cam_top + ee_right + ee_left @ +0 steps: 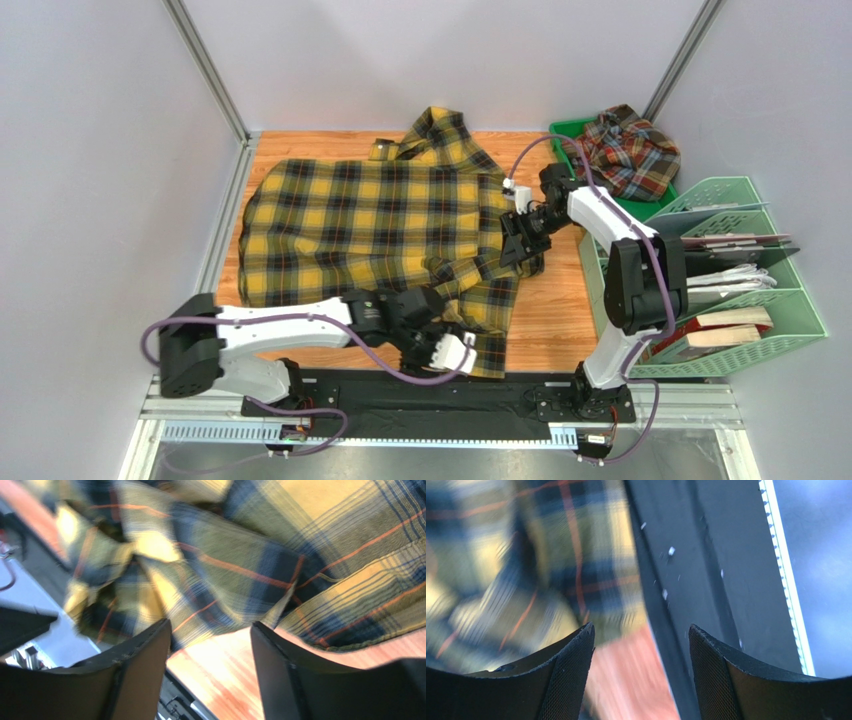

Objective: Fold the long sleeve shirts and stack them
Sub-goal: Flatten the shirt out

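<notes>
While the soft yellow plaid shirt (370, 215) lies rumpled, wedge-shaped left fingers (561, 685) and right fingers (142, 680) gape empty.

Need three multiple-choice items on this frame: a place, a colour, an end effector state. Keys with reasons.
1. Where is the red shirt? A) on the floor B) in the green tray C) in a drawer
2. The spread-out shirt is? A) yellow and black B) blue and white C) plain grey
3. The right end effector is? A) shut on a sleeve B) shut, empty C) open, empty
Key: 1 B, it sits bunched in the tray at the far right. 2 A, yellow and black check throughout. 3 C, jaws apart, nothing between them.
</notes>
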Controlling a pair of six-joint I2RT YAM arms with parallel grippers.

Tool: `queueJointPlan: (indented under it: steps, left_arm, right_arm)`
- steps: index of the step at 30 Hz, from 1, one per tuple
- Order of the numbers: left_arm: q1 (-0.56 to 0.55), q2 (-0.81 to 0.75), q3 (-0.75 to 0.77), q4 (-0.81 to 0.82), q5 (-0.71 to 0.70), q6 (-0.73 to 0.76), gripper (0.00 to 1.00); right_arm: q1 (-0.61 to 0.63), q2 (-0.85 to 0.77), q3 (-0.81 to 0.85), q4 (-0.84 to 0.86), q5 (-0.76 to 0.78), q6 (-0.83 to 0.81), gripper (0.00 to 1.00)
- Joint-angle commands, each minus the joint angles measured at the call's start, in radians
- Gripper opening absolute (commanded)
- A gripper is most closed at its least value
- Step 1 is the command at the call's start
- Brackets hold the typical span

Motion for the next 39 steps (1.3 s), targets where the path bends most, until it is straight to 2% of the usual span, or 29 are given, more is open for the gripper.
queueJointPlan:
  steps: [1, 2, 6, 9, 10, 12, 13, 15, 16, 17, 19, 20, 26, 32, 33, 38, 39]
  left_arm:
    - [-0.096, 0.184, 0.139, 0.12, -0.056, 0.043, 0.71]
    - [-0.099, 0.26, 0.162, 0.104, -0.067, 0.062, 0.7]
    - [-0.099, 0.376, 0.176, 0.125, -0.159, 0.108, 0.7]
    - [-0.099, 0.442, 0.182, 0.093, -0.151, 0.135, 0.64]
    - [-0.099, 0.456, 0.184, 0.082, -0.142, 0.14, 0.55]
    - [-0.099, 0.489, 0.196, 0.051, -0.131, 0.138, 0.49]
    - [-0.099, 0.502, 0.203, 0.039, -0.131, 0.134, 0.37]
    - [-0.099, 0.532, 0.229, -0.007, -0.116, 0.128, 0.25]
    - [-0.099, 0.533, 0.236, -0.018, -0.11, 0.122, 0.06]
    - [-0.099, 0.526, 0.243, -0.051, -0.073, 0.115, 0.0]
    - [-0.1, 0.491, 0.269, -0.093, 0.005, 0.118, 0.0]
    - [-0.104, 0.441, 0.279, -0.129, 0.089, 0.118, 0.0]
    - [-0.159, 0.313, 0.386, -0.238, 0.306, 0.102, 0.0]
    - [-0.199, 0.381, 0.44, -0.302, 0.361, 0.129, 0.0]
    - [-0.2, 0.387, 0.441, -0.309, 0.363, 0.132, 0.03]
    - [-0.199, 0.324, 0.434, -0.355, 0.334, 0.131, 0.36]
    - [-0.188, 0.3, 0.425, -0.363, 0.326, 0.125, 0.48]
  right_arm:
    - [0.012, 0.114, 0.021, 0.109, 0.115, 0.08, 0.62]
    - [0.013, 0.131, 0.035, 0.109, 0.119, 0.085, 0.61]
    - [0.012, 0.222, 0.106, 0.126, 0.167, 0.098, 0.57]
    - [0.013, 0.282, 0.153, 0.121, 0.191, 0.112, 0.56]
    - [0.015, 0.297, 0.167, 0.12, 0.199, 0.111, 0.55]
    - [0.015, 0.318, 0.172, 0.116, 0.216, 0.103, 0.55]
    - [0.015, 0.321, 0.172, 0.118, 0.222, 0.097, 0.55]
    - [0.013, 0.328, 0.161, 0.115, 0.233, 0.091, 0.55]
    - [0.015, 0.325, 0.157, 0.112, 0.233, 0.086, 0.55]
    - [0.015, 0.32, 0.143, 0.11, 0.231, 0.085, 0.54]
    - [0.015, 0.297, 0.129, 0.098, 0.224, 0.074, 0.54]
    - [0.015, 0.285, 0.123, 0.09, 0.217, 0.068, 0.55]
    - [0.015, 0.179, 0.12, 0.005, 0.175, -0.013, 0.61]
    - [0.018, 0.203, 0.192, -0.019, 0.167, -0.017, 0.61]
    - [0.029, 0.216, 0.196, -0.017, 0.167, -0.007, 0.6]
    - [0.073, 0.28, 0.139, 0.014, 0.248, -0.015, 0.57]
    - [0.075, 0.303, 0.129, 0.024, 0.265, -0.02, 0.56]
